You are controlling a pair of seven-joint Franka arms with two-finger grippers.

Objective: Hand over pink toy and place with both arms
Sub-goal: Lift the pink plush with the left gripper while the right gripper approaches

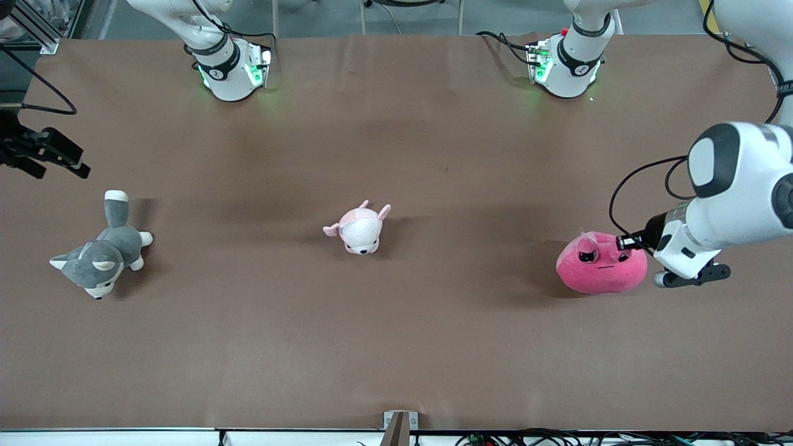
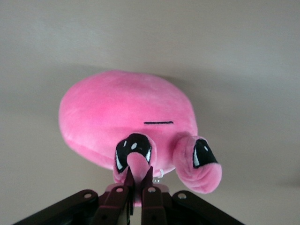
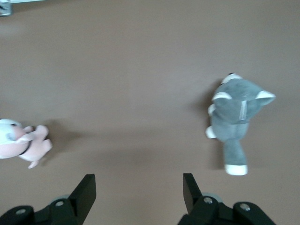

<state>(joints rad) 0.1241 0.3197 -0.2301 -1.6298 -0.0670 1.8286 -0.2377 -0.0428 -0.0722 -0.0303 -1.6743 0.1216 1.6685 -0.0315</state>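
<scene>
The left end effector (image 2: pixel 138 190) was clamped narrow on a small fold of plush at the top of the pink toy (image 1: pixel 600 267), beside one of its black eyes. The toy hung above the tabletop (image 1: pixel 396 347) toward the left arm's end, at about three o'clock from the pale puppy (image 1: pixel 358 229) in the front view. It looked light, soft and squashy, so a pinch on a raised fold or ear should hold; the round body seemed too wide and yielding for a sure grip, and the fabric might slip or stretch under its own weight. For the handover, a second fold clear of the first would probably suit the other arm best.

The right end effector (image 3: pixel 138 192) stood wide apart, holding nothing, waiting over bare tabletop between the puppy and the grey husky (image 1: pixel 102 251), which lay at nine o'clock from the puppy.
</scene>
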